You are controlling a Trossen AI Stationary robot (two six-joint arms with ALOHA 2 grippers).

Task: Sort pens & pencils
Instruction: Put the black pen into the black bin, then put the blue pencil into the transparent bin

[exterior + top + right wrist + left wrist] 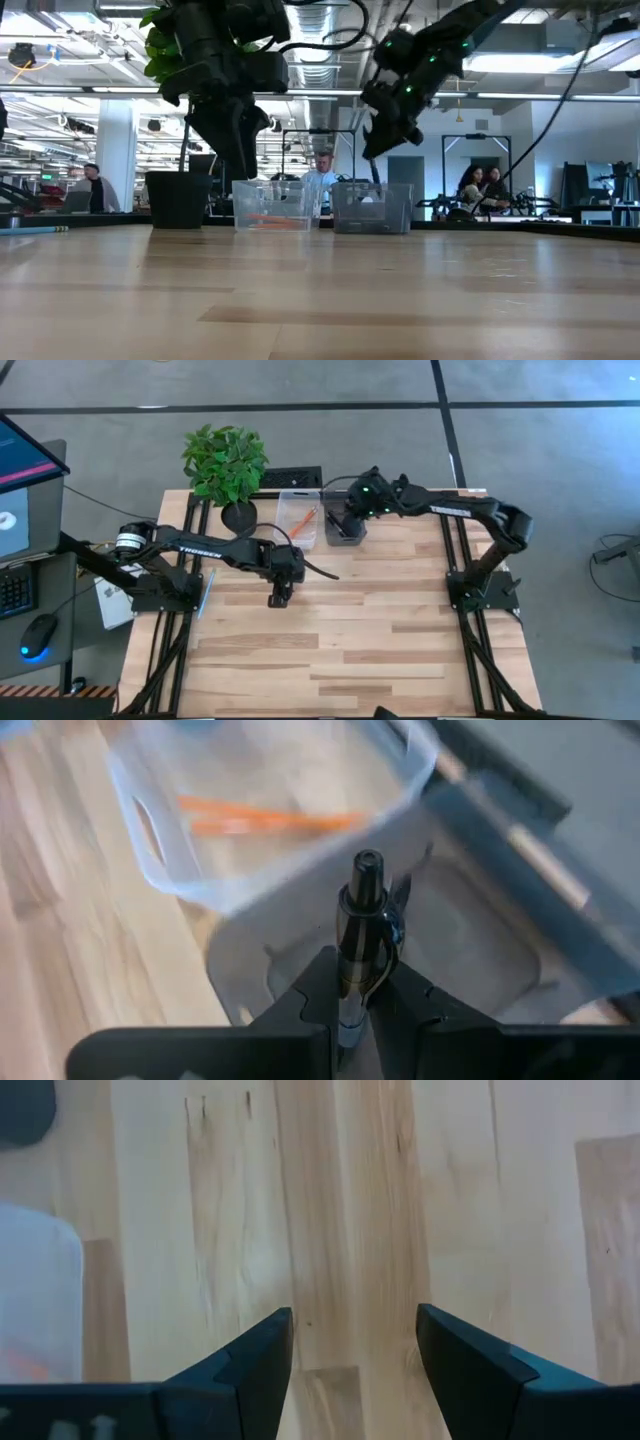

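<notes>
My right gripper point(346, 518) hangs over the right clear bin point(345, 532) at the table's far edge, shut on a black pen point(362, 910) with a silvery clip. Dark pens lie in that bin. The left clear bin point(298, 515) beside it holds orange pencils point(265, 818) lying on its floor. My left gripper point(278, 597) hovers open over bare wood point(340, 1230) near the table's middle, in front of the bins, and touches nothing. My right gripper pinches the black pen by its barrel point(350, 975), below the clip, between the two fingers. The pen runs along the fingers and sticks out past their ends. It is lifted clear above the right bin point(470, 935).
A potted plant point(225, 465) stands at the far left corner, next to the pencil bin. A thin bluish stick point(207, 592) lies at the table's left edge. The wood in front of the bins point(380, 630) is bare. People stand in the room beyond point(322, 172).
</notes>
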